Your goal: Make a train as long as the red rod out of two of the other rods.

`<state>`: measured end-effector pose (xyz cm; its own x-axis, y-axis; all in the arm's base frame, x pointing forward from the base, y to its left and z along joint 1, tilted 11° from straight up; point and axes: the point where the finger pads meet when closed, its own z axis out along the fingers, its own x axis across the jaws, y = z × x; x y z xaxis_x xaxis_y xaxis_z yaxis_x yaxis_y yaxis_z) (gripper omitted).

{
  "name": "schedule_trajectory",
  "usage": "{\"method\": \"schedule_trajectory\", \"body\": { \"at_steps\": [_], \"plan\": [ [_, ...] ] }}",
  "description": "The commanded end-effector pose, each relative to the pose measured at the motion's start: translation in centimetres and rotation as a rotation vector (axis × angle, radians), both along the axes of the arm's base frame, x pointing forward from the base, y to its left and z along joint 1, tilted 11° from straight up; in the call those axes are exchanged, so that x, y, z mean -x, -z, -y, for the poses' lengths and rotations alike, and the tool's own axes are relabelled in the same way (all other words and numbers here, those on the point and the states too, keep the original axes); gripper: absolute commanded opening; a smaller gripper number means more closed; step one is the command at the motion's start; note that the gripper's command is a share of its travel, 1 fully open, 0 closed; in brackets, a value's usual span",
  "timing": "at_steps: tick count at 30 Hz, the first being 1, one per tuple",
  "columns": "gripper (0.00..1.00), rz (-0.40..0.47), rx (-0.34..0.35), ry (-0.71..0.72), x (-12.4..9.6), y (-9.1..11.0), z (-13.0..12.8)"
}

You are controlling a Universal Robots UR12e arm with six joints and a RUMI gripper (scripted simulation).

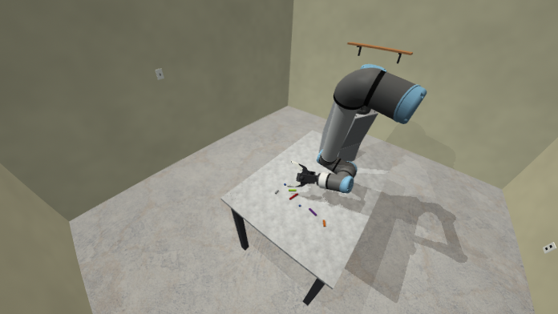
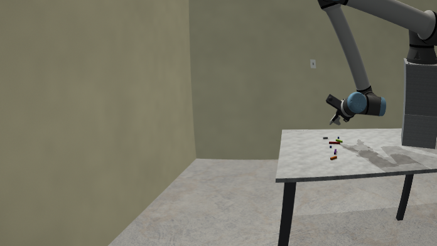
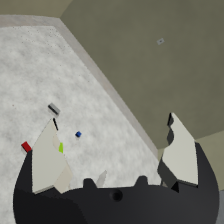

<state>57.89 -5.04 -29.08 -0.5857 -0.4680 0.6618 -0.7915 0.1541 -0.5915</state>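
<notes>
Several short rods lie on the white table (image 1: 321, 256) (image 2: 301, 163) (image 3: 30, 75). The red rod (image 1: 293, 196) (image 2: 334, 142) (image 3: 26, 146) lies beside the lime rod (image 1: 292, 190) (image 2: 339, 140) (image 3: 61, 147). A grey rod (image 1: 276, 192) (image 2: 325, 137) (image 3: 54, 108) and a blue rod (image 1: 285, 184) (image 2: 338, 137) (image 3: 78, 134) lie near them. A second blue rod (image 1: 300, 206) (image 2: 330, 146), a purple rod (image 1: 313, 211) (image 2: 335, 152) and an orange rod (image 1: 324, 223) (image 2: 333, 157) lie further along. My gripper (image 1: 297, 171) (image 2: 333, 110) (image 3: 112, 116) is open and empty, tilted, above the lime and red rods.
The arm's grey base block (image 2: 419, 103) stands at the table's back right. The table's far edge and the floor beyond show in the wrist view. A wooden shelf (image 1: 379, 48) hangs on the far wall.
</notes>
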Motion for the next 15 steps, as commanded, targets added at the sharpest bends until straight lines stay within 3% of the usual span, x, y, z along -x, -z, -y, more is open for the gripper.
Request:
{"method": "schedule_trajectory", "body": {
  "at_steps": [1, 9, 11, 13, 15],
  "plan": [
    [1.00, -0.027, -0.102, -0.070, 0.3, 0.5, 0.4],
    [1.00, -0.079, -0.238, -0.143, 0.9, 1.6, 0.6],
    [1.00, -0.081, -0.239, -0.144, 1.0, 1.7, 0.6],
    [1.00, -0.102, -0.298, -0.177, 1.3, 2.1, 0.7],
    [1.00, -0.102, -0.298, -0.177, 1.3, 2.1, 0.7]
  ]
}}
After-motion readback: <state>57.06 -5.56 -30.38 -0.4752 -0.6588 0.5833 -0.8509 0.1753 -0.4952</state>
